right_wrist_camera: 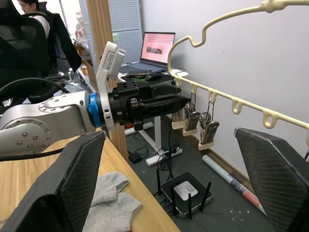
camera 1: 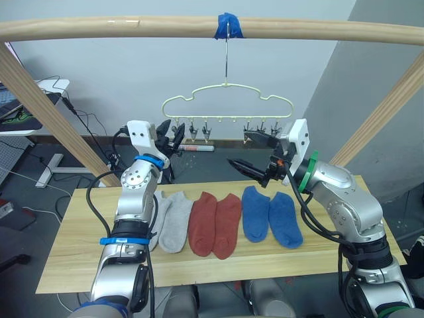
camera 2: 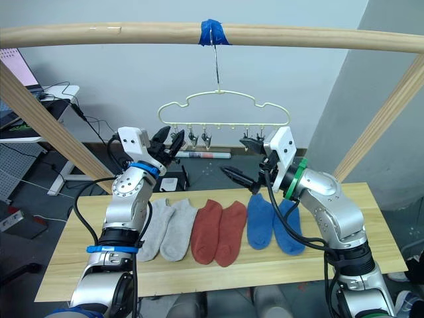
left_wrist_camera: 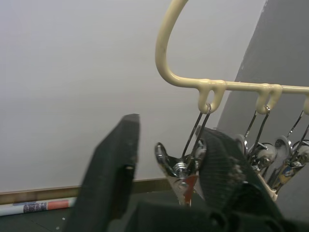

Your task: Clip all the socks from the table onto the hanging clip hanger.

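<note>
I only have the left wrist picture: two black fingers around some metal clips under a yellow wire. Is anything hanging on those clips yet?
Observer: No. The clip hanger hangs bare, and all six socks lie on the table.
Operator: Does the other hand have a sock?
Observer: No. The right hand is open, raised near the hanger's opposite end.
Operator: What holds the hanger up?
Observer: Its hook hangs from a wooden pole, at a blue tape wrap.
</note>
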Tool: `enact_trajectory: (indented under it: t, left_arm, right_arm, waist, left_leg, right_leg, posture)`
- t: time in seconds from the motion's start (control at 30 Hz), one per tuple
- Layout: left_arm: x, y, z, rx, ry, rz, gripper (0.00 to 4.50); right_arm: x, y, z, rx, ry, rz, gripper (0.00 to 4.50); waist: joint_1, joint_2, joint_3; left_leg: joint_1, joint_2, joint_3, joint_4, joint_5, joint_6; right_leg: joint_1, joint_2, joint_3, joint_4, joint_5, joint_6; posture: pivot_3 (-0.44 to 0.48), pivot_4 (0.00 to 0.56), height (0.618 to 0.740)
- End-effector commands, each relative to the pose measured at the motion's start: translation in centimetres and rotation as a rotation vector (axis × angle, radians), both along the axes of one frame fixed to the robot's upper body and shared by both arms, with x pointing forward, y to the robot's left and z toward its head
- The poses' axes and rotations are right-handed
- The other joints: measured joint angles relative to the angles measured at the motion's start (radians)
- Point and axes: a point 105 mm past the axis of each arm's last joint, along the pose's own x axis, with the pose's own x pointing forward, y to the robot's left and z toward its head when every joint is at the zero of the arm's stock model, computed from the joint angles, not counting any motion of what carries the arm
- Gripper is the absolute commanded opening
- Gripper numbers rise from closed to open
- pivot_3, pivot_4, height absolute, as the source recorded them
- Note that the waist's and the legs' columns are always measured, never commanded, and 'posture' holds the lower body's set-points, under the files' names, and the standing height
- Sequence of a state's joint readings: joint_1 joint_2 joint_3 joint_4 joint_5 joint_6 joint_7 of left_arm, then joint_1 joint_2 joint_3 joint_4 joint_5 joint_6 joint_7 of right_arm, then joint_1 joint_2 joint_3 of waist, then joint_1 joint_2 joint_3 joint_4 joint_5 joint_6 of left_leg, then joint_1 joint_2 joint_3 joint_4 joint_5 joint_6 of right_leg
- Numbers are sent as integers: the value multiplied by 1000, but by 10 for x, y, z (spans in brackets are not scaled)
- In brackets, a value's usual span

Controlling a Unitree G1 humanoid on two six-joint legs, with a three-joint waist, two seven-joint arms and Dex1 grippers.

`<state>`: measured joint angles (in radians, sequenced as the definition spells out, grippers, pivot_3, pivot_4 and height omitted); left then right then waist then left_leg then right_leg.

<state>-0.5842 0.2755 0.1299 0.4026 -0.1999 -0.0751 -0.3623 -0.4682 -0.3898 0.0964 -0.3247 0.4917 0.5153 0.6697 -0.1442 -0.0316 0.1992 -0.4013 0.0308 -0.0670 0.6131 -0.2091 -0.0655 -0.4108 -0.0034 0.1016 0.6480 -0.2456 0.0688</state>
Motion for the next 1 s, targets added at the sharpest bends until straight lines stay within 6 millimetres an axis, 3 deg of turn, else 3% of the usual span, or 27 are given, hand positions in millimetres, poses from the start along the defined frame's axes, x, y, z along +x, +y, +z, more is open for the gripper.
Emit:
enact_trajectory:
  t: [0.03,0.23,0.5,0.63,0.73,0.87,1.0]
  left_arm:
    - [-2,2,19,4,-75,2,820]
    - [-3,3,23,-4,-85,5,19]
    - [-5,6,27,58,-101,17,19]
    - [-5,6,23,29,-16,-20,19]
    - [-8,4,14,20,118,-83,19]
    - [-20,8,7,-32,326,-207,19]
    - [-34,13,17,-67,448,-332,19]
  right_arm:
    - [-1,-3,14,20,-46,-10,4500]
    - [1,-7,3,19,-9,-27,4500]
    - [9,-26,-22,-37,55,-125,4500]
    - [21,-72,-73,-302,158,-312,4500]
    - [22,-102,-92,-389,194,-396,4500]
    - [22,-126,-122,-504,279,-414,4500]
    - [26,-134,-164,-580,371,-410,4500]
  waist:
    - [0,0,0]
    - [1,0,0]
    - [2,0,0]
    - [8,0,0]
    - [6,0,0]
    - [-11,1,1]
    - [-32,0,2]
  left_leg:
    - [0,0,0,0,0,0]
    - [0,0,0,0,0,0]
    - [0,0,0,0,0,0]
    - [0,0,0,0,0,0]
    - [0,0,0,0,0,0]
    - [2,0,1,0,0,0]
    - [5,1,0,1,0,0]
  right_leg:
    - [0,0,0,0,0,0]
    - [0,0,0,0,0,0]
    - [0,0,0,0,0,0]
    - [0,0,0,0,0,0]
    - [1,0,0,0,0,0]
    - [1,1,1,1,0,0]
    - [2,2,1,4,0,0]
  posture:
    - [-183,186,740]
    - [-179,189,740]
    - [-162,193,740]
    - [-155,197,740]
    - [-156,199,740]
    - [-157,201,740]
    - [-151,199,740]
